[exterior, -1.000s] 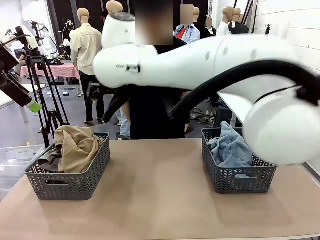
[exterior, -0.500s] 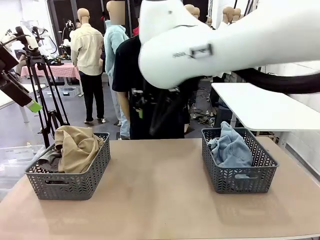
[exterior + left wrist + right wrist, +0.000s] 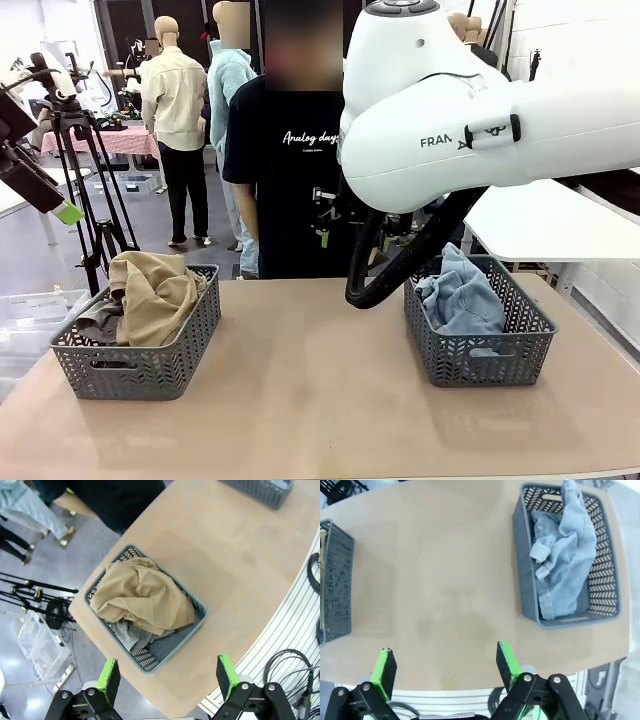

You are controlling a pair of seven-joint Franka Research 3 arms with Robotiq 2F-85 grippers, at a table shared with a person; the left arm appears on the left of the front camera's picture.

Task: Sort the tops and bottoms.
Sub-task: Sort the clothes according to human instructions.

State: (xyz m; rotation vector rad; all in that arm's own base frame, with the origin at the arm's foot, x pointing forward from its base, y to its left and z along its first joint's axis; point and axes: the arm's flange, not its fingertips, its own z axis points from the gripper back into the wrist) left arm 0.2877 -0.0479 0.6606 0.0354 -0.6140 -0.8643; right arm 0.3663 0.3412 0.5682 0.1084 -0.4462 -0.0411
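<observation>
In the grey basket [image 3: 150, 372] at the table's left lie the tops: a khaki tan garment [image 3: 155, 295] heaped over a grey one [image 3: 95, 320]. The bottoms, a light blue denim garment [image 3: 462, 295], fill the right basket [image 3: 480, 365]. My left gripper [image 3: 166, 677] hangs open high above the left basket [image 3: 200, 612], looking down on the khaki top [image 3: 142, 597] and the grey top [image 3: 127, 632]. It is also at the front view's left edge [image 3: 50, 170]. My right gripper [image 3: 445, 665] is open, high over the table's near edge, with the denim [image 3: 565, 545] ahead to its right.
My right arm's white body [image 3: 480, 110] crosses the upper right of the front view. A person in a black T-shirt [image 3: 290, 180] stands at the far edge. A tripod [image 3: 90, 190] is off the table's left, a white table [image 3: 530, 215] off its right. Bare tabletop [image 3: 310, 380] lies between the baskets.
My right arm has swung from across the whole picture towards the upper right, uncovering the person. The baskets and clothes have not moved. Both grippers stay open.
</observation>
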